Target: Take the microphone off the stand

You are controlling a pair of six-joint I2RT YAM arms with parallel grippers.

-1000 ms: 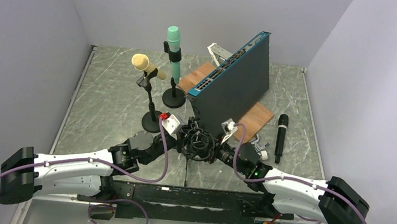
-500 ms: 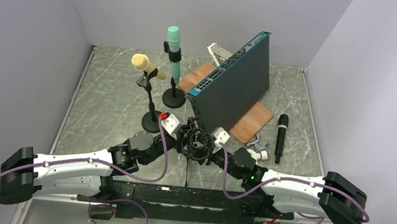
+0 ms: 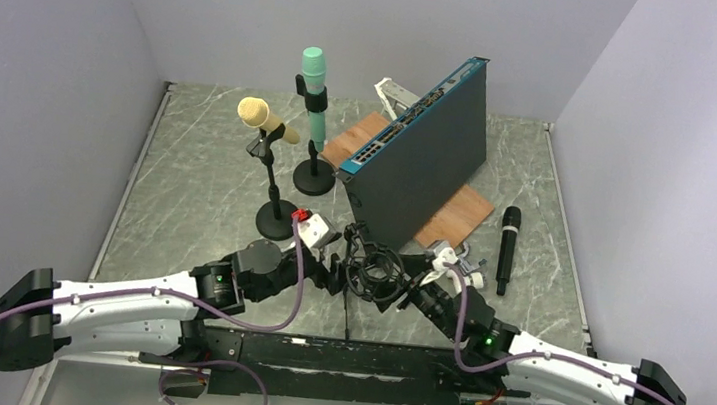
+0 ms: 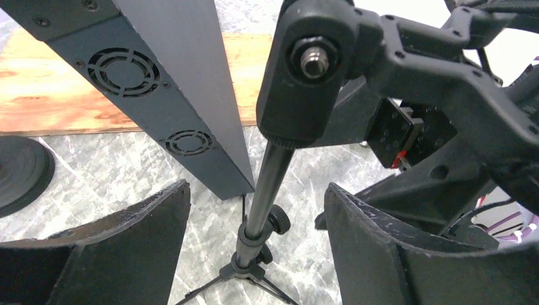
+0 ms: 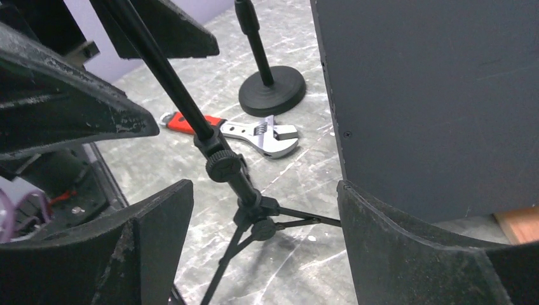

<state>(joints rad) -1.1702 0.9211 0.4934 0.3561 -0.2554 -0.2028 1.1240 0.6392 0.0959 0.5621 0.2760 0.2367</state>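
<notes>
A black tripod stand with an empty shock mount (image 3: 373,264) stands near the arms. My left gripper (image 3: 332,266) is open at its left side and my right gripper (image 3: 406,290) is open at its right. The left wrist view has the stand's pole (image 4: 267,184) passing between the spread fingers (image 4: 136,225) without touching, and the mount's head (image 4: 311,70) above. In the right wrist view the pole and its knob (image 5: 221,166) stand between the open fingers (image 5: 381,229). A black microphone (image 3: 507,248) lies on the table at the right. A beige microphone (image 3: 263,117) and a teal microphone (image 3: 313,87) sit on their stands.
A dark blue flat box (image 3: 419,159) leans upright on a wooden board (image 3: 459,213) just behind the shock mount. A wrench with a red handle (image 5: 254,135) lies near a round stand base (image 5: 272,92). Walls close in the table on three sides.
Both grippers were shut on the shock mount and have now opened and let go. The right arm has shifted and the mount now sits slightly further right.
</notes>
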